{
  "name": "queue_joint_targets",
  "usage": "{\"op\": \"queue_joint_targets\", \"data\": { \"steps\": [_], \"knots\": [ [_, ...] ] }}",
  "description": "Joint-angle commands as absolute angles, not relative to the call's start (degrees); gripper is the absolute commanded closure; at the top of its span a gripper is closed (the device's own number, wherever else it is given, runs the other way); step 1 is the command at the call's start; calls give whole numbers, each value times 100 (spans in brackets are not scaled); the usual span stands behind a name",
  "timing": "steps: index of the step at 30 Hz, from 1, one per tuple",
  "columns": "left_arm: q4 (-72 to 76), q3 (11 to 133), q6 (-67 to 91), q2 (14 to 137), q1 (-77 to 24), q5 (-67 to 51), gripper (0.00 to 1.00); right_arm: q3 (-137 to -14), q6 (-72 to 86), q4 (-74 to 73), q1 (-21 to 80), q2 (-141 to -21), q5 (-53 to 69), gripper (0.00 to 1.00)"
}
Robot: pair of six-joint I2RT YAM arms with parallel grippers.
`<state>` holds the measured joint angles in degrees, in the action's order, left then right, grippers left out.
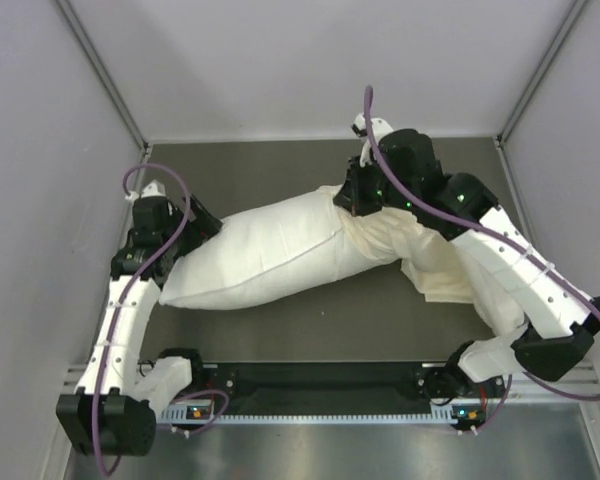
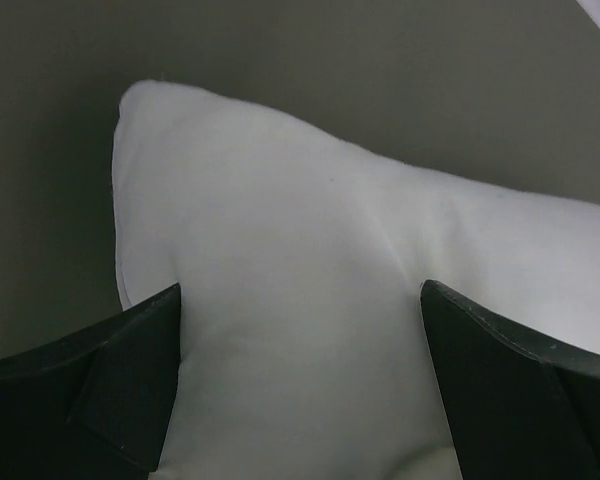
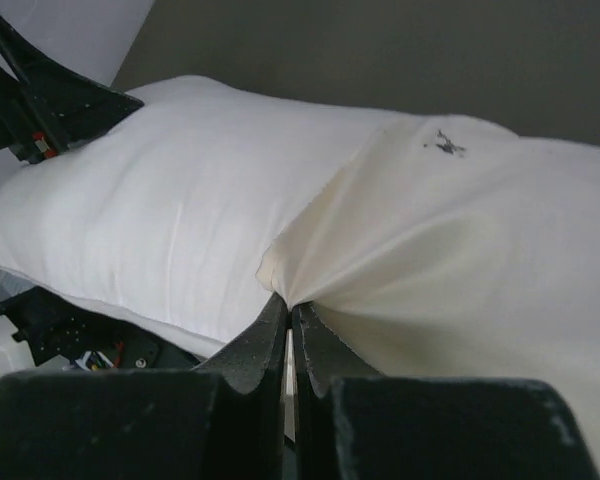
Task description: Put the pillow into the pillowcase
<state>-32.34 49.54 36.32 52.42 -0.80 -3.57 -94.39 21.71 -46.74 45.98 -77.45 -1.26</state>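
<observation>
Pinching the pillowcase (image 3: 460, 250) hem at the pillow's (image 1: 250, 255) 2 o'clock end, the right gripper (image 3: 290, 330) is clamped tight; the left gripper (image 2: 300, 290) gapes wide over its 9 o'clock end.

You've got a dark desk (image 1: 280, 330) w/ pale walls (image 1: 280, 60) on three sides (metal rail (image 1: 330, 415) at near edge).

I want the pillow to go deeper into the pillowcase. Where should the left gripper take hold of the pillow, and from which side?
I would grip the pillow at its bare left end, near the corner, coming from the left, opposite the pillowcase. That end is uncovered and thins toward the seam, and the open left gripper straddles it. The right gripper pinches the pillowcase's rim.
</observation>
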Motion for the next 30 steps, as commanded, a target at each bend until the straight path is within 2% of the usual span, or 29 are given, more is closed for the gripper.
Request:
{"op": "queue_joint_targets", "data": {
  "steps": [1,5,7,12,16,22,30],
  "knots": [
    [-3355,5974,3595,5712,-132,-985,1,-10386,2144,-4078,4107,-8085,1027,100],
    [-4102,7195,3569,6370,-132,-931,1,-10906,2267,-4367,3938,-8209,1073,100],
    [-4332,7391,3507,6547,-132,-1045,1,-11038,2338,-4587,3850,-8209,993,100],
    [-4377,7146,3419,6925,-123,-1336,1,-10636,2286,-4790,3147,-8490,1257,100],
    [-4000,6812,3515,7014,-123,-1362,1,-10108,2031,-4536,2892,-8499,730,99],
    [-4103,7101,3393,7084,-123,-1240,1,-10397,1846,-4649,2690,-8718,615,96],
    [-5510,9464,2506,7497,-88,429,1,-10819,1696,-4562,2479,-9623,607,98]
  ]
}}
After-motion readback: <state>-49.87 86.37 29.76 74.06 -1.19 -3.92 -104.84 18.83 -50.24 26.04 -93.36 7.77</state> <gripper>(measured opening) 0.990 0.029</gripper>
